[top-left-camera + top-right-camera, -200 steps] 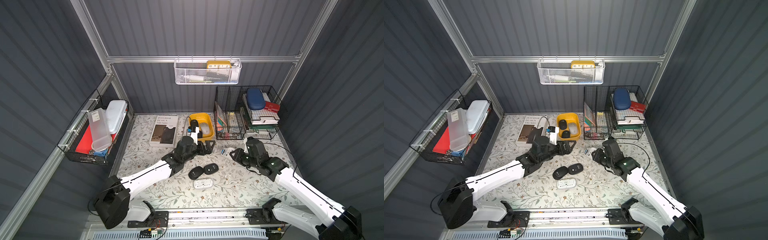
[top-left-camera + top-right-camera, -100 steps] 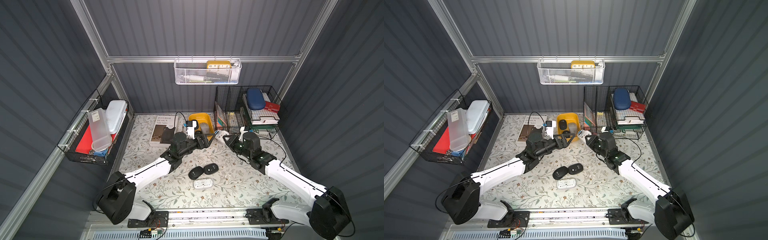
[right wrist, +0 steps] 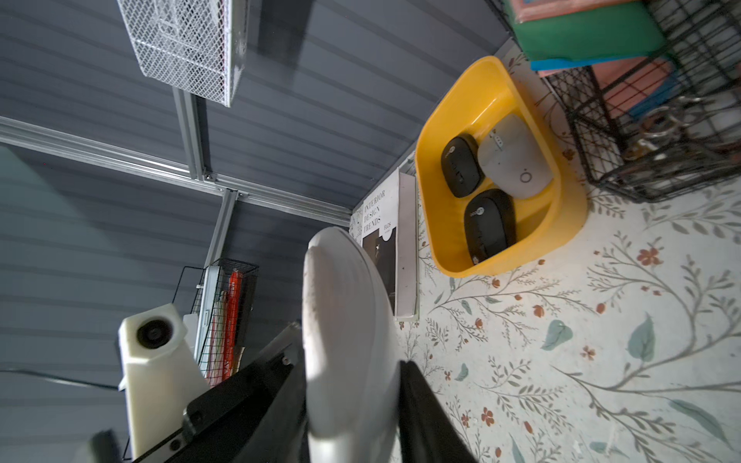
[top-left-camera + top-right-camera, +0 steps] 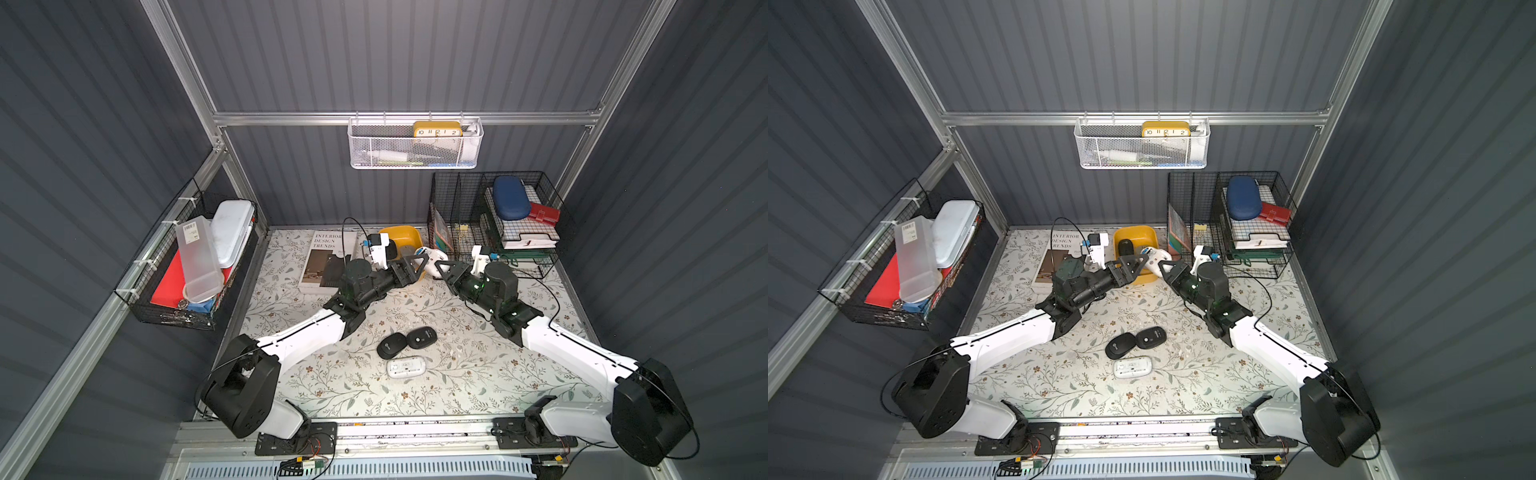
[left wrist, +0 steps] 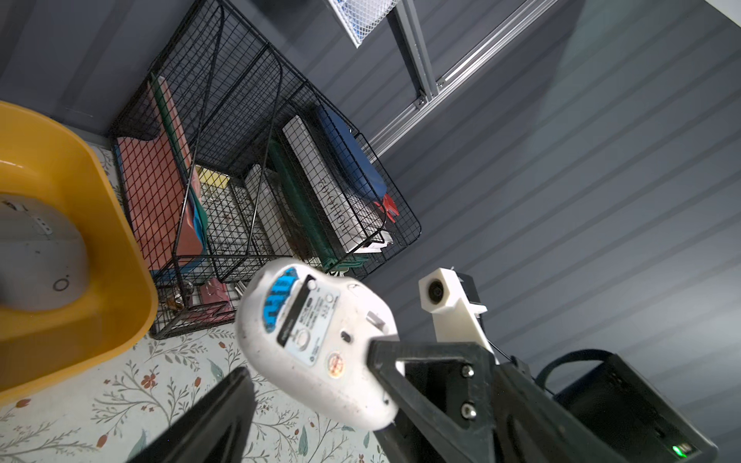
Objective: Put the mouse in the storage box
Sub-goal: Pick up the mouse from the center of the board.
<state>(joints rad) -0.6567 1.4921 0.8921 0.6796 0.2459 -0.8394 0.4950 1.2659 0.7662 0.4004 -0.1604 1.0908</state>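
Mouse (image 4: 434, 257) is hanging pinched in the right claw (image 4: 443, 269) just beside the storage box (image 4: 399, 230), the left claw (image 4: 415, 266) gaping alongside; it is probably needing carrying past the rim before letting go.

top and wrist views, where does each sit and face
Both top views: high in front, looking down; left arm and right arm show.
Left wrist: on left arm, faces black wire organiser; own finger shows.
Right wrist: on right arm, faces shallow yellow plastic bin; own fingers clamp white plastic mouse.
Shared: all show that mouse.
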